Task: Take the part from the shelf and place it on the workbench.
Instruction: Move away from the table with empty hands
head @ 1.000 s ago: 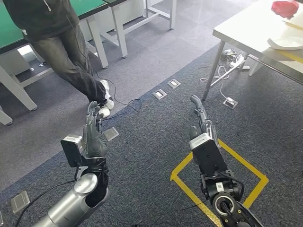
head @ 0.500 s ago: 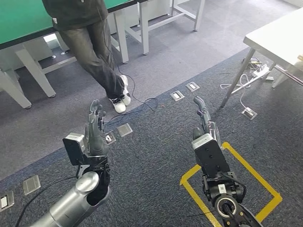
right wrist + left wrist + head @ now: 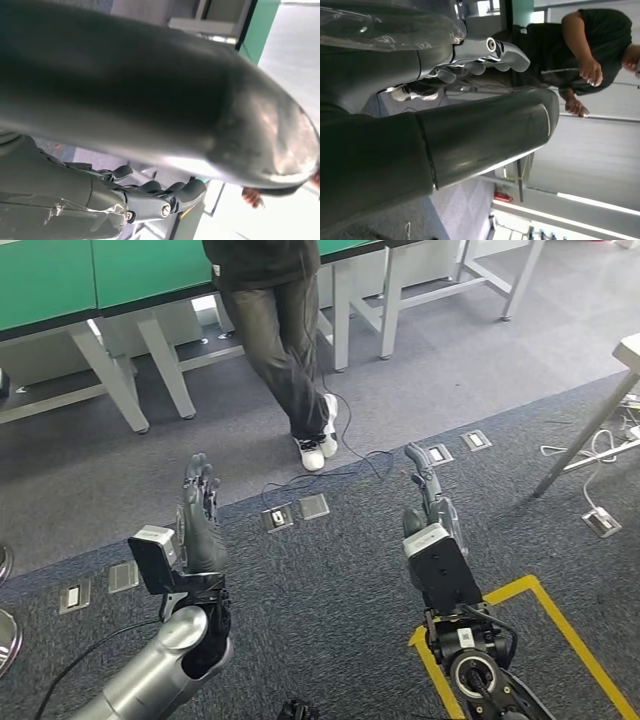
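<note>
Camera has swung left with the turning robot: green desk (image 3: 113, 280) and person (image 3: 279, 330) now ahead. Left robot hand (image 3: 198, 515) and right robot hand (image 3: 426, 495) hang empty, fingers apart; part and shelf unseen.

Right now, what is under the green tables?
Under the green tables you can see grey table legs, grey floor and a bright box shape at the back. A person's legs stand in front and cover part of the space behind them.

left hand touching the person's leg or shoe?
Apart. The head view shows a stretch of carpet between the left hand and the person's shoes; the hand holds nothing.
</note>
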### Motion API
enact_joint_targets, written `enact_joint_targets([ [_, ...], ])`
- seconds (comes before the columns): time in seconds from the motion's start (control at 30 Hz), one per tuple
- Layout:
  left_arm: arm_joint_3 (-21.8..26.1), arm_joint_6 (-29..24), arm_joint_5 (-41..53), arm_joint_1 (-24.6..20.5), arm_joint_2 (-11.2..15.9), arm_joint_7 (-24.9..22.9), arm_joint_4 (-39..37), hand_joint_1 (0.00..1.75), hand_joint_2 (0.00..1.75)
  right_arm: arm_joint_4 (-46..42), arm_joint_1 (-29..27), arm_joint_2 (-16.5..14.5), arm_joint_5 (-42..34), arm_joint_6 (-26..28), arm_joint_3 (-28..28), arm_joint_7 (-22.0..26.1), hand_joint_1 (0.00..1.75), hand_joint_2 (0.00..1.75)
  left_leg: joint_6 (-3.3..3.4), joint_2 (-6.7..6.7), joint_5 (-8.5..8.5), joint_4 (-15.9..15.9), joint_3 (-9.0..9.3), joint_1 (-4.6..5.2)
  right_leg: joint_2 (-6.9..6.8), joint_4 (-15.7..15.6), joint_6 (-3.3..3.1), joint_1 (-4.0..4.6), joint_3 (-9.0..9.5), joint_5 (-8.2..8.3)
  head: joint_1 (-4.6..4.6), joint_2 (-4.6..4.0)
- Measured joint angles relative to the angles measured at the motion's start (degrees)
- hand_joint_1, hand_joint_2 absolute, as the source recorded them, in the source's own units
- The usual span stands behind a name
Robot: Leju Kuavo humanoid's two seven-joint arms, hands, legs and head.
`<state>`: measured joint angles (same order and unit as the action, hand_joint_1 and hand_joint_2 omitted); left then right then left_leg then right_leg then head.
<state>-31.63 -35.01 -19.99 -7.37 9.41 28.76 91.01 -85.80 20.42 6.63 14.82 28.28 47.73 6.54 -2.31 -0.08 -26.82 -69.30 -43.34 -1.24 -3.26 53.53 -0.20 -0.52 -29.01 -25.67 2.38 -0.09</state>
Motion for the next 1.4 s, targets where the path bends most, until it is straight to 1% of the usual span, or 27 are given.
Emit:
enact_joint_targets([
  [0.1, 0.00, 0.09, -0.06, -0.20, -0.02, 0.02, 0.00, 0.00, 0.00, -0.01, 0.04, 0.00, 0.00, 0.08, -0.02, 0.00, 0.00, 0.00, 0.43, 3.79, 4.38, 11.99, 6.69, 0.17, -1.95, 0.22, 0.71, 0.42, 0.33, -0.67, 0.31, 0.00],
  [0.13, 0.00, 0.13, -0.09, -0.30, -0.05, 0.04, -0.01, 0.00, 0.00, -0.01, 0.07, 0.00, 0.00, 0.13, -0.03, 0.01, 0.00, 0.00, 0.85, 4.66, 4.83, 14.09, 7.84, 0.33, -2.45, 0.30, 1.00, 0.65, 0.49, -0.93, 0.22, 0.00],
  [0.17, 0.00, 0.15, -0.13, -0.37, -0.08, 0.06, -0.01, 0.00, 0.00, -0.01, 0.11, 0.00, 0.00, 0.17, -0.03, 0.01, 0.00, 0.00, 1.33, 4.78, 4.80, 14.75, 8.14, 0.52, -2.97, 0.33, 1.28, 0.85, 0.64, -1.15, 0.12, 0.00],
  [0.23, 0.01, 0.22, -0.19, -0.39, -0.08, 0.10, -0.02, 0.00, 0.00, -0.01, 0.20, -0.01, 0.00, 0.22, -0.04, -0.01, 0.00, 0.00, 2.20, 3.21, 4.81, 14.80, 8.10, 0.57, -3.69, 0.36, 1.88, 0.69, 0.98, -1.62, -0.25, 0.00],
  [0.3, 0.02, 0.32, -0.20, -0.53, -0.10, 0.16, -0.01, 0.00, 0.00, -0.03, 0.26, 0.01, 0.00, 0.26, -0.05, -0.02, 0.00, 0.00, 3.01, 1.77, 4.94, 15.09, 8.27, 0.39, -1.49, 2.81, 2.40, 0.28, 0.10, -3.56, -0.44, 0.00],
  [0.37, 0.02, 0.41, -0.21, -0.71, -0.21, 0.22, -0.02, 0.00, 0.00, -0.01, 0.20, 0.02, 0.00, 0.28, -0.06, -0.06, 0.00, 0.00, 3.61, 0.31, 4.99, 15.20, 8.36, 0.39, 1.88, 10.29, 2.58, 0.05, -3.31, -7.38, -0.75, 0.00],
  [0.4, 0.02, 0.43, -0.21, -0.72, -0.26, 0.22, -0.02, 0.00, 0.00, 0.02, 0.11, 0.04, 0.00, 0.28, -0.06, -0.11, 0.00, 0.00, 3.75, -0.47, 4.99, 15.19, 8.36, 0.50, 2.64, 14.68, 2.60, 0.02, -5.47, -9.07, -0.86, 0.00],
  [0.43, 0.02, 0.44, -0.22, -0.70, -0.30, 0.22, -0.02, 0.00, 0.00, 0.04, 0.00, 0.05, 0.00, 0.28, -0.05, -0.15, 0.00, 0.00, 3.80, -1.35, 4.98, 15.17, 8.36, 0.59, 2.98, 17.90, 2.59, 0.03, -7.22, -9.86, -0.91, 0.00],
  [0.47, 0.02, 0.44, -0.22, -0.66, -0.31, 0.22, -0.02, 0.00, 0.00, 0.05, -0.07, 0.07, 0.00, 0.28, -0.05, -0.17, 0.00, 0.00, 3.82, -2.24, 4.97, 15.13, 8.39, 0.65, 3.11, 18.89, 2.51, 0.02, -8.01, -9.43, -0.92, 0.00],
  [0.5, 0.02, 0.44, -0.22, -0.65, -0.32, 0.22, -0.02, 0.00, 0.00, 0.05, -0.11, 0.08, 0.00, 0.28, -0.05, -0.17, 0.00, 0.00, 3.81, -3.17, 4.96, 15.05, 8.44, 0.68, 3.26, 17.32, 2.36, 0.02, -7.63, -7.79, -0.92, 0.00],
  [0.53, 0.02, 0.44, -0.22, -0.67, -0.33, 0.22, -0.02, 0.00, 0.00, 0.04, -0.11, 0.08, 0.00, 0.28, -0.05, -0.17, 0.00, 0.00, 3.78, -4.08, 4.95, 14.96, 8.51, 0.68, 3.70, 13.67, 2.15, 0.00, -6.25, -5.34, -0.92, 0.00],
  [0.6, 0.02, 0.45, -0.23, -0.72, -0.37, 0.22, -0.02, 0.00, 0.00, 0.03, -0.08, 0.08, 0.00, 0.29, -0.06, -0.17, 0.00, 0.00, 3.54, -5.66, 4.94, 14.70, 8.47, 0.63, 6.10, 5.36, 1.74, -0.13, -2.84, -1.50, -0.93, 0.00],
  [0.67, 0.02, 0.46, -0.23, -0.72, -0.38, 0.23, -0.02, 0.00, 0.00, 0.02, -0.07, 0.08, 0.00, 0.31, -0.06, -0.18, 0.00, 0.00, 2.87, -6.99, 5.18, 14.65, 8.07, 0.42, 7.68, 1.74, 1.54, -0.07, -1.35, -0.69, -0.95, 0.00],
  [0.73, 0.03, 0.46, -0.22, -0.60, -0.33, 0.23, -0.02, 0.00, 0.00, -0.01, -0.01, 0.06, 0.00, 0.34, -0.06, -0.18, 0.00, 0.00, 2.02, -8.34, 5.66, 15.01, 7.78, 0.26, 6.74, 1.21, 1.24, 0.05, -0.94, -0.58, -0.97, 0.00],
  [0.77, 0.03, 0.45, -0.22, -0.53, -0.28, 0.23, -0.02, 0.00, 0.00, -0.02, 0.08, 0.04, 0.00, 0.35, -0.06, -0.16, 0.00, 0.00, 1.78, -8.38, 5.66, 15.00, 7.70, 0.23, 6.02, 0.84, 0.99, -0.10, -0.63, -0.35, -0.98, 0.00],
  [0.83, 0.05, 0.44, -0.22, -0.62, -0.21, 0.24, -0.04, 0.00, 0.00, -0.03, 0.26, 0.00, 0.00, 0.34, -0.04, -0.13, 0.00, 0.00, 1.44, -5.87, 3.98, 12.52, 6.42, 0.52, 4.60, 0.01, 0.55, -0.37, -0.08, 0.19, -0.68, 0.00],
  [0.9, 0.07, 0.44, -0.22, -0.75, -0.24, 0.24, -0.10, 0.00, 0.00, 0.05, 0.32, 0.00, 0.00, 0.34, 0.01, -0.13, 0.00, 0.00, 1.20, -2.15, 0.01, 5.02, 2.84, 0.70, 3.09, -0.26, 0.37, -0.25, -0.12, 0.41, -0.30, 0.00],
  [0.97, 0.07, 0.44, -0.24, -0.68, -0.27, 0.22, -0.17, 0.00, 0.00, 0.15, 0.24, 0.01, 0.00, 0.34, 0.08, -0.16, 0.00, 0.00, 0.95, -0.68, -2.47, -2.06, -0.50, 0.60, 1.35, -0.23, 0.31, -0.11, -0.25, 0.37, -0.15, 0.00],
  [1.0, 0.07, 0.44, -0.24, -0.63, -0.27, 0.22, -0.19, 0.00, 0.00, 0.19, 0.21, 0.01, 0.00, 0.34, 0.11, -0.17, 0.00, 0.00, 0.86, -0.36, -2.23, -2.78, -0.73, 0.52, 0.53, -0.22, 0.34, -0.08, -0.26, 0.31, -0.09, 0.00],
  [1.03, 0.07, 0.44, -0.23, -0.61, -0.26, 0.22, -0.20, 0.00, 0.00, 0.19, 0.21, 0.00, 0.00, 0.33, 0.13, -0.17, 0.00, 0.00, 0.82, -0.14, -0.93, -0.75, 0.41, 0.43, -0.16, -0.21, 0.41, -0.08, -0.22, 0.23, -0.02, 0.00],
  [1.1, 0.07, 0.44, -0.23, -0.64, -0.26, 0.22, -0.19, 0.00, 0.00, 0.17, 0.24, -0.01, 0.00, 0.33, 0.13, -0.17, 0.00, 0.00, 0.88, 1.60, 2.57, 8.26, 5.37, 0.39, -1.39, -0.13, 0.81, -0.10, 0.01, -0.10, 0.12, 0.00],
  [1.17, 0.07, 0.44, -0.23, -0.67, -0.28, 0.23, -0.19, 0.00, 0.00, 0.16, 0.29, 0.00, 0.00, 0.34, 0.13, -0.16, 0.00, 0.00, 1.35, 3.24, 4.37, 14.46, 8.64, 0.63, -2.25, 0.04, 1.41, 0.16, 0.19, -0.49, 0.11, 0.00],
  [1.2, 0.07, 0.44, -0.23, -0.67, -0.28, 0.24, -0.19, 0.00, 0.00, 0.15, 0.31, 0.00, 0.00, 0.34, 0.14, -0.16, 0.00, 0.00, 1.79, 3.30, 4.26, 14.97, 8.82, 0.82, -2.58, 0.07, 1.69, 0.30, 0.30, -0.62, 0.03, 0.00],
  [1.27, 0.07, 0.44, -0.22, -0.68, -0.22, 0.23, -0.19, 0.00, 0.00, 0.15, 0.36, -0.01, 0.00, 0.34, 0.16, -0.17, 0.00, 0.00, 2.63, 2.10, 4.20, 14.88, 8.75, 0.94, -3.34, 0.05, 2.21, 0.31, 0.59, -0.92, -0.16, 0.00],
  [1.33, 0.07, 0.45, -0.22, -0.72, -0.20, 0.24, -0.17, 0.00, 0.00, 0.11, 0.46, -0.01, 0.00, 0.34, 0.20, -0.15, 0.00, 0.00, 3.29, 0.89, 4.18, 14.95, 8.88, 0.81, -1.80, 1.67, 2.68, 0.03, 0.07, -2.41, -0.39, 0.00],
  [1.37, 0.07, 0.45, -0.22, -0.79, -0.23, 0.25, -0.17, 0.00, 0.00, 0.09, 0.51, -0.01, 0.00, 0.34, 0.21, -0.14, 0.00, 0.00, 3.55, 0.33, 4.20, 15.01, 8.98, 0.71, -0.35, 3.97, 2.81, -0.08, -0.94, -3.82, -0.53, 0.00],
  [1.4, 0.07, 0.46, -0.22, -0.84, -0.26, 0.25, -0.17, 0.00, 0.00, 0.07, 0.51, 0.01, 0.00, 0.34, 0.22, -0.14, 0.00, 0.00, 3.77, -0.31, 4.21, 15.03, 9.04, 0.71, 1.36, 8.06, 2.86, -0.09, -2.86, -5.82, -0.70, 0.00],
])
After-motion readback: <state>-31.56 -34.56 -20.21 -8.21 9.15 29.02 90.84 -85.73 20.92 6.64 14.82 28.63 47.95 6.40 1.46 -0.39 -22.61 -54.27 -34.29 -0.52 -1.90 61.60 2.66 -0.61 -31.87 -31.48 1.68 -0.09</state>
